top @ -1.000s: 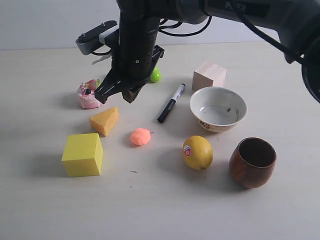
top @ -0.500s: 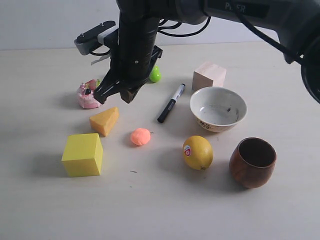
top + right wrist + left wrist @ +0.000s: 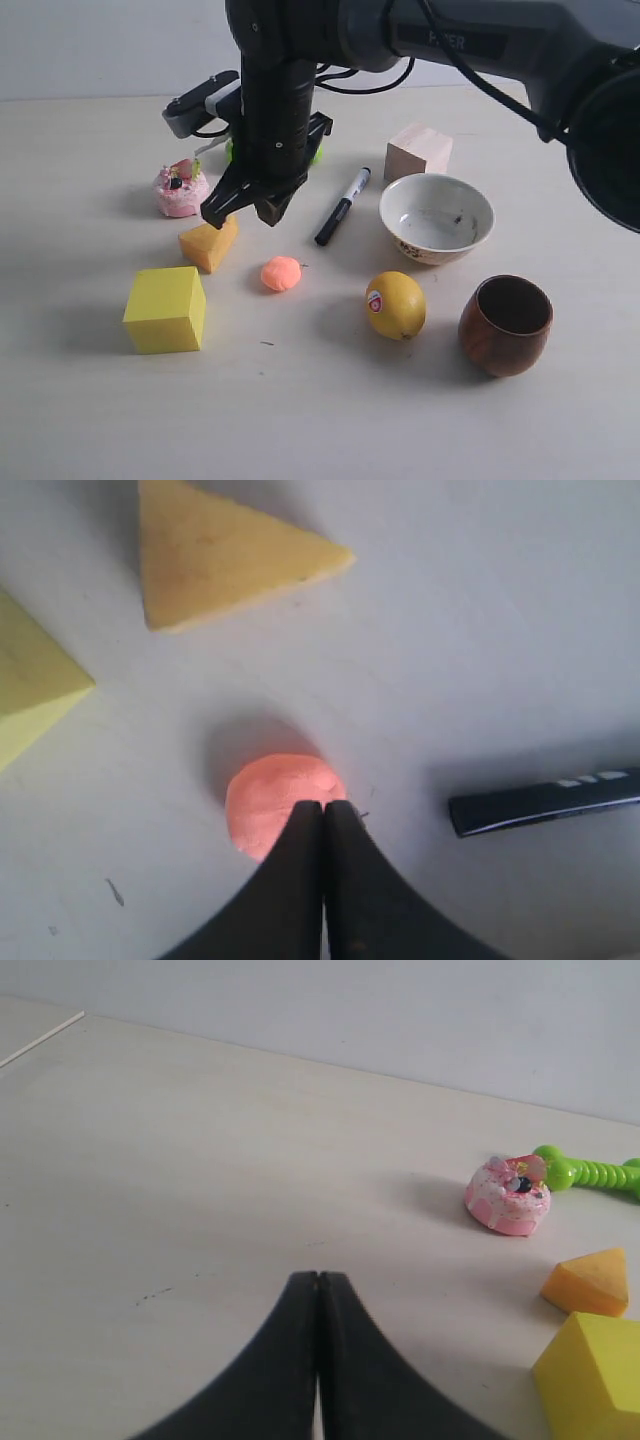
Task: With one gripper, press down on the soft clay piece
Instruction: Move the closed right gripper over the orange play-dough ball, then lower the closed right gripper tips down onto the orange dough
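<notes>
The soft clay piece (image 3: 281,273) is a small salmon-orange ball on the table, between the orange-yellow wedge and the lemon. My right gripper (image 3: 245,208) hangs above the table just behind and left of it, on the black arm that reaches in from the right. In the right wrist view its shut tips (image 3: 322,806) sit over the near edge of the clay (image 3: 270,798), with nothing between them; whether they touch it I cannot tell. My left gripper (image 3: 318,1277) is shut over bare table, empty, and does not show in the exterior view.
Round the clay lie an orange-yellow wedge (image 3: 205,246), a yellow cube (image 3: 165,308), a pink toy cake (image 3: 180,190), a black marker (image 3: 342,206), a lemon (image 3: 396,304), a white bowl (image 3: 436,217), a wooden cup (image 3: 506,324), a wooden block (image 3: 418,150) and a green toy (image 3: 318,152).
My right gripper has moved right and lower, toward the clay ball, and now hides part of the wedge. The objects on the table have not moved.
</notes>
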